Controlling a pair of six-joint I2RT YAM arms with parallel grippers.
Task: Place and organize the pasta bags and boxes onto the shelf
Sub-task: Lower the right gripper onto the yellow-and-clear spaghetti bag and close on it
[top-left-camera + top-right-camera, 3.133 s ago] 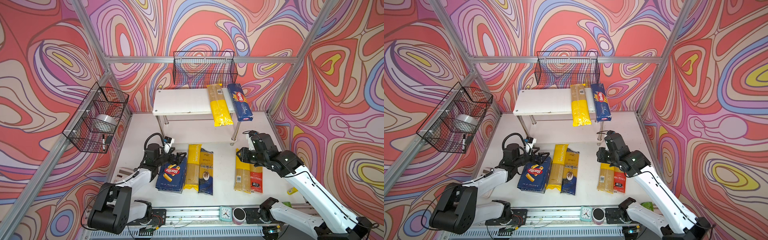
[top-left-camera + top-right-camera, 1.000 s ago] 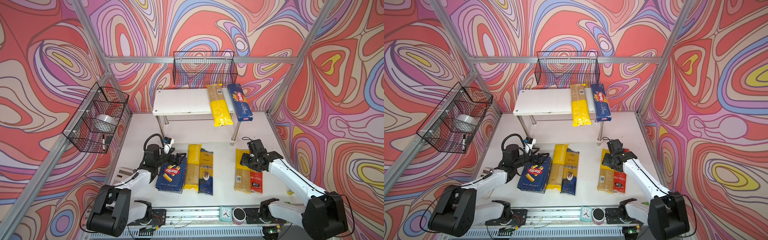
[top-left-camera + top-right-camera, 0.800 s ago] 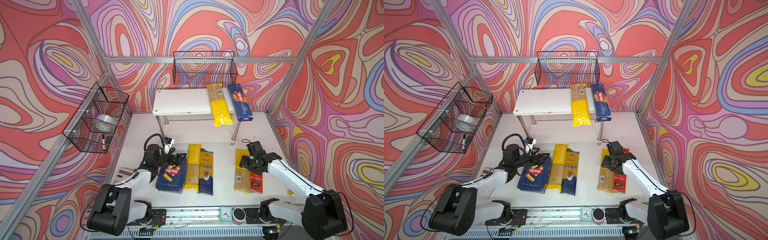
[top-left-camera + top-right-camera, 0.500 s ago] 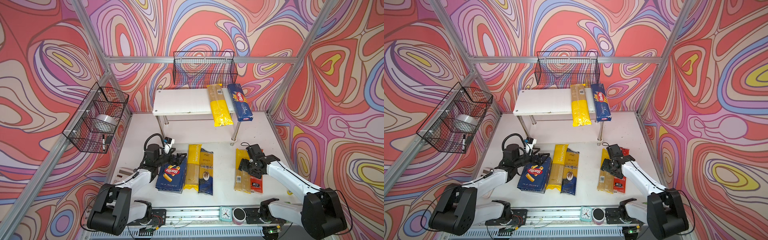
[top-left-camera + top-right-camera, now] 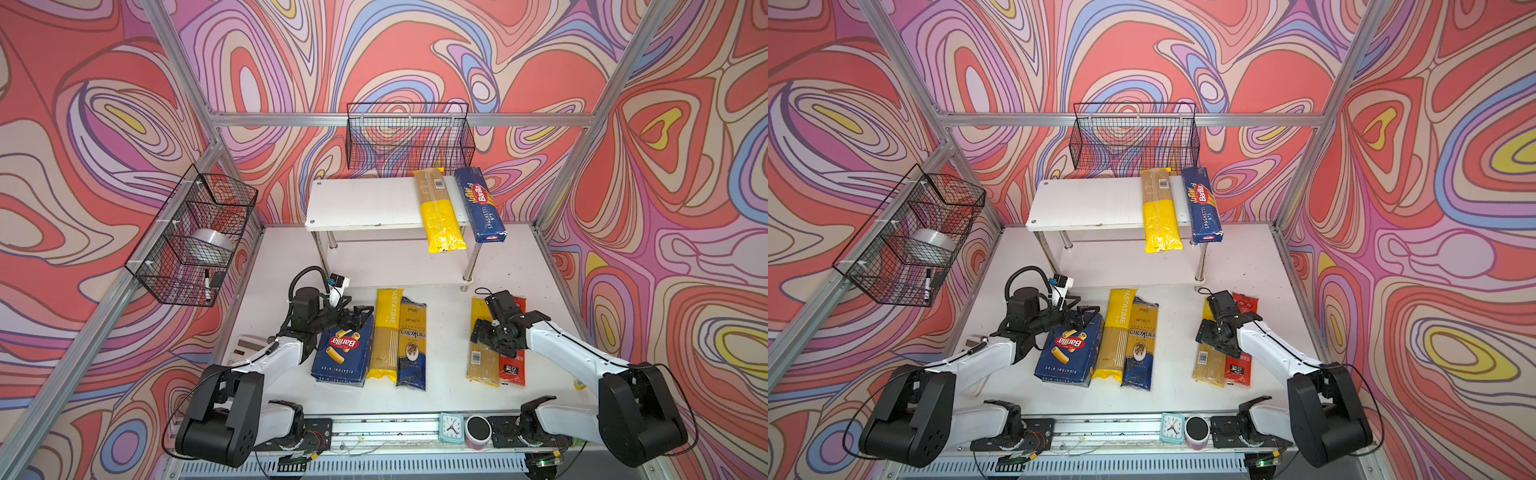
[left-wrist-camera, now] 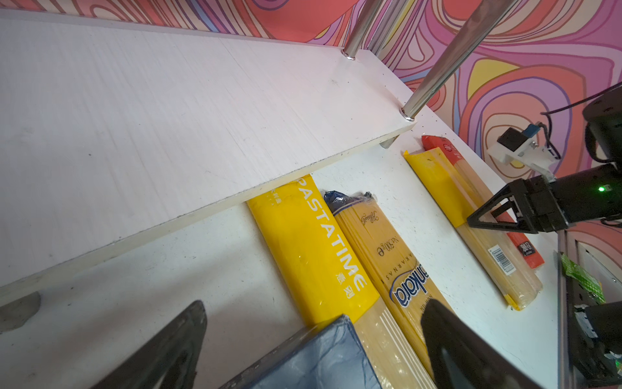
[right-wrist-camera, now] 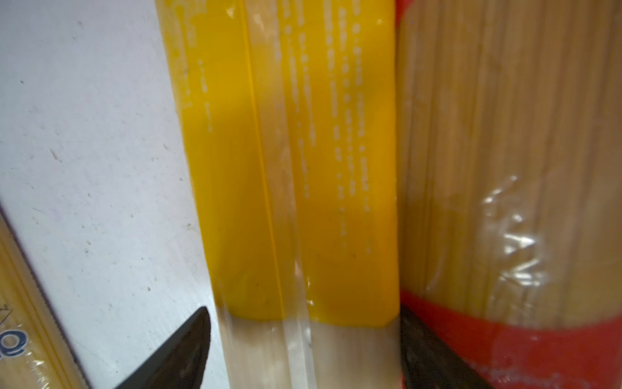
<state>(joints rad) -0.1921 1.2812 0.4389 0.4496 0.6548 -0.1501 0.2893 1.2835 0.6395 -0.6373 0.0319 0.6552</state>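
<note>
The shelf holds a yellow bag and the long Barilla spaghetti box on its top board. On the table lie the wide rigatoni box, the PASTATIME bag and a dark blue bag. To their right lie another yellow bag and a red bag. My left gripper is open, hovering above the rigatoni box's far corner. My right gripper is open, low over the right yellow bag, one finger at the red bag's edge.
Black wire baskets hang on the back wall and the left wall, the left one holding a tape roll. A small clock and a jar stand at the front rail. The shelf's lower board lies just behind the bags.
My right arm has come down and forward onto the right yellow bag, and its jaws have widened. The left arm and all the packs have stayed put.
</note>
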